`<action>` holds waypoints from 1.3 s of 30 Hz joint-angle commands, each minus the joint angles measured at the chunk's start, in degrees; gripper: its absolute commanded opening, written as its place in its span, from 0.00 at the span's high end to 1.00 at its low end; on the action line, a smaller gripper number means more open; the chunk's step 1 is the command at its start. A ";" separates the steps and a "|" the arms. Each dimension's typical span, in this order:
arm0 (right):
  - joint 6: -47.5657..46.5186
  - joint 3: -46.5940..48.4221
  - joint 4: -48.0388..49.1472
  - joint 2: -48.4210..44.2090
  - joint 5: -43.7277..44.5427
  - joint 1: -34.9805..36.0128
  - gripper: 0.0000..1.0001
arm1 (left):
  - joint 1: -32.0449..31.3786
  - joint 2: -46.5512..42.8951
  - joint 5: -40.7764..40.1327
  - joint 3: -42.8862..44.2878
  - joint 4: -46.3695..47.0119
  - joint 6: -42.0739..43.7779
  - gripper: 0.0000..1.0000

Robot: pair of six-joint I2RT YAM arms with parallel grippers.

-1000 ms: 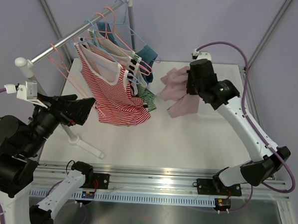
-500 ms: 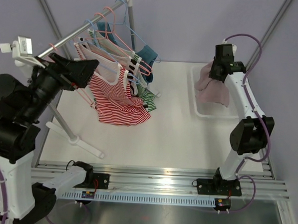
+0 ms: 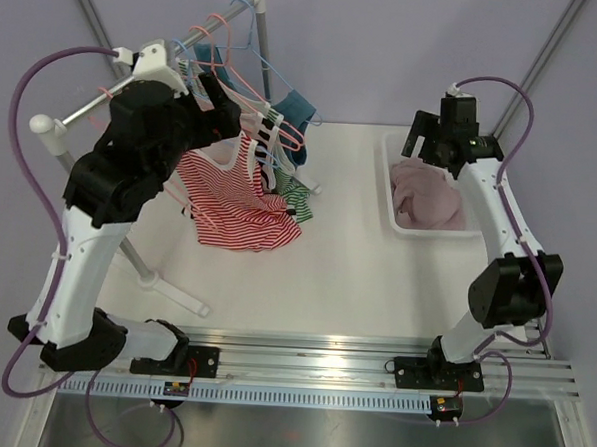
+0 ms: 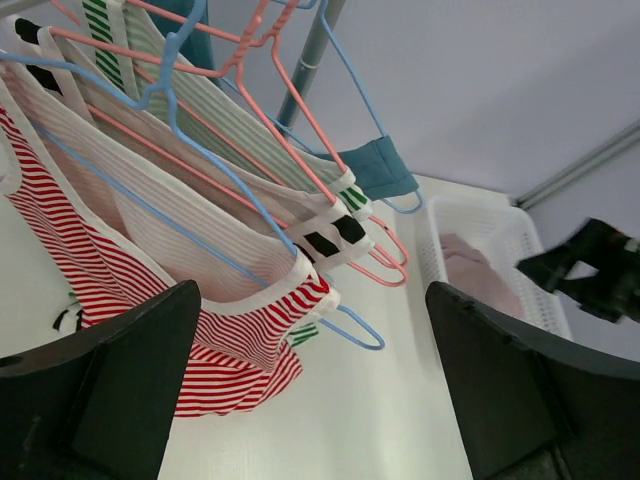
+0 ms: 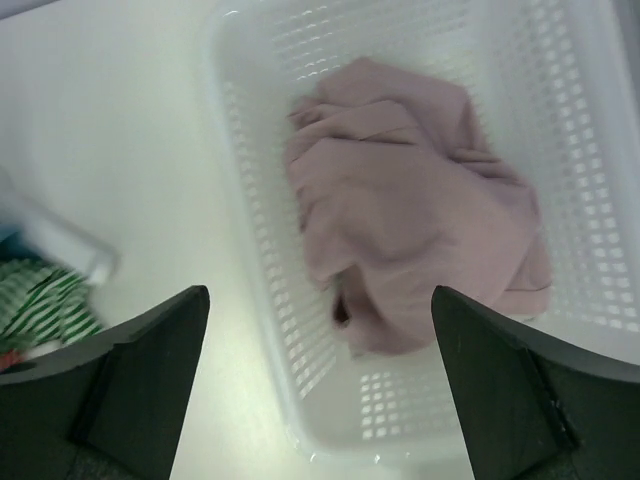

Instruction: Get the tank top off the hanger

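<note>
Pink tank top (image 5: 410, 210) lies in basket (image 5: 255, 250) below right hand (image 3: 434, 151).

White basket (image 3: 388, 188) at table's (image 3: 356, 277) rt side; rack (image 3: 74, 110) far left.

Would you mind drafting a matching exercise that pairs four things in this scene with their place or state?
Things:
1. pink garment
2. red-striped tank top
3. right gripper
4. left gripper

Places or states:
A. hanging from the rail
B. open, beside the rail
C. lying in the white basket
D. open, above the basket

Pairs: 1-C, 2-A, 3-D, 4-B.
</note>
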 commanded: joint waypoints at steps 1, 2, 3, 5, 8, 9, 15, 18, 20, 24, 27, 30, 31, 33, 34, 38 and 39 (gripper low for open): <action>3.17 -4.89 6.60 -9.26 -17.70 0.10 0.01 | -2.76 4.85 -14.84 5.38 -1.85 2.67 0.01; 4.05 -7.86 7.30 -11.97 -19.46 0.18 0.01 | -2.85 6.08 -15.47 5.55 -1.85 2.67 0.01; 5.89 -9.54 8.35 -13.47 -22.70 0.18 0.01 | -2.85 7.83 -16.34 5.38 -1.76 2.93 0.01; 7.40 -14.71 12.13 -18.22 -25.71 0.18 0.02 | -2.85 9.60 -19.59 5.56 -2.72 2.50 0.02; 8.46 -18.51 14.34 -23.14 -31.51 0.18 0.02 | -2.85 11.54 -23.29 3.89 -1.95 1.97 0.06; 8.81 -19.05 14.34 -24.20 -32.13 0.10 0.01 | -2.85 11.54 -23.64 3.10 -0.81 2.06 0.08; 8.02 -24.14 15.48 -30.88 -37.75 0.18 0.03 | -2.06 13.03 -24.88 1.68 3.25 3.20 0.31; 6.97 -25.64 15.14 -32.82 -37.85 0.18 0.03 | -1.18 14.44 -24.79 2.13 2.72 2.59 0.42; 6.35 -25.56 14.17 -33.52 -37.94 0.18 0.04 | -0.48 14.61 -23.13 1.34 3.68 2.67 0.48; 5.47 -24.85 12.85 -34.23 -38.38 0.18 0.04 | 0.93 15.49 -21.63 1.25 3.60 2.15 0.49; 5.47 -24.85 12.94 -35.20 -38.47 0.18 0.04 | 1.02 15.32 -21.98 0.73 3.77 1.71 0.72; 5.12 -24.24 12.50 -35.46 -38.73 0.18 0.04 | 0.93 14.62 -21.98 0.20 4.83 1.36 0.80; 5.12 -24.15 12.15 -35.46 -38.90 0.18 0.04 | 1.02 14.01 -22.59 -0.07 4.83 1.09 0.86; 5.21 -24.06 12.23 -35.46 -39.25 0.18 0.05 | 0.85 12.95 -23.29 -0.85 5.53 0.13 0.96; 5.03 -24.06 12.06 -35.46 -39.34 0.18 0.05 | 0.93 11.21 -24.08 -2.16 6.06 -0.40 0.99; 5.12 -23.89 11.88 -35.37 -40.13 0.18 0.05 | -0.38 7.60 -28.38 -3.58 8.69 -1.72 1.00; 5.29 -23.80 11.97 -35.29 -40.31 0.18 0.05 | -0.73 7.15 -29.35 -3.41 9.05 -1.72 1.00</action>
